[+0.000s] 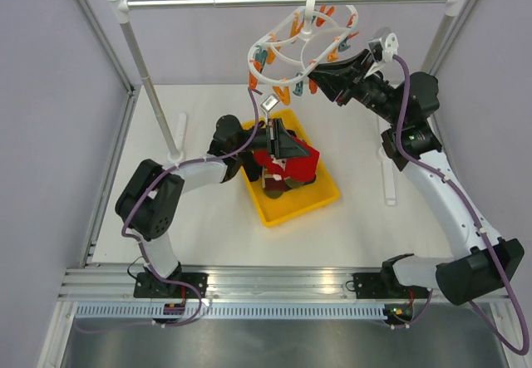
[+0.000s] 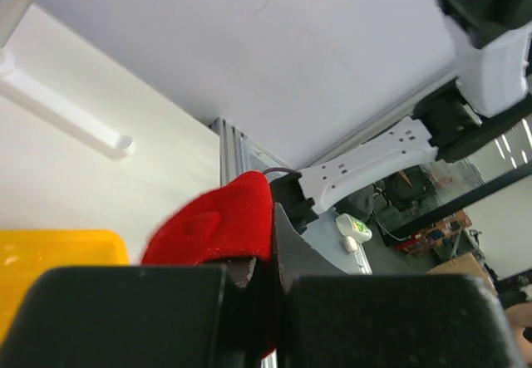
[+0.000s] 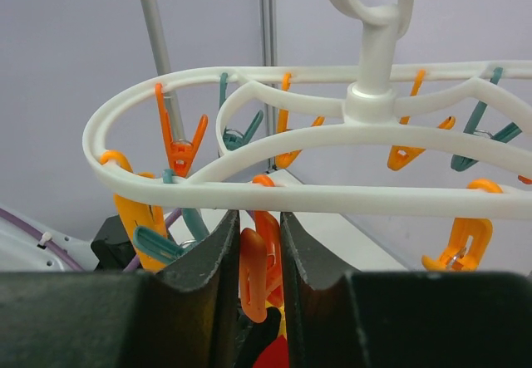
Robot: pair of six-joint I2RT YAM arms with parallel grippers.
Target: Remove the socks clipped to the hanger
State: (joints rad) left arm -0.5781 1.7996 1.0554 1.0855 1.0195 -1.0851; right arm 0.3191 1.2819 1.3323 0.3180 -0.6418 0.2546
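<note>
The white oval hanger (image 1: pixel 309 27) hangs by its hook from the metal rail, with orange and teal clips dangling from it. In the right wrist view its rim (image 3: pixel 332 195) runs just above my right gripper (image 3: pixel 259 218), whose fingers press both sides of an orange clip (image 3: pixel 253 277). A dark shape shows just under that clip; I cannot tell what it is. My right gripper (image 1: pixel 313 76) reaches the hanger's near side. My left gripper (image 1: pixel 288 146) hovers over the yellow bin, shut on a red sock (image 1: pixel 303 164) (image 2: pixel 216 227). A few dark socks (image 1: pixel 278 187) lie in the bin.
The yellow bin (image 1: pixel 309 204) sits mid-table, under and in front of the hanger. The rail (image 1: pixel 249 2) spans the back on two white posts. The left post (image 1: pixel 154 102) stands near the left arm, and a white foot bar (image 1: pixel 388 181) lies by the right arm.
</note>
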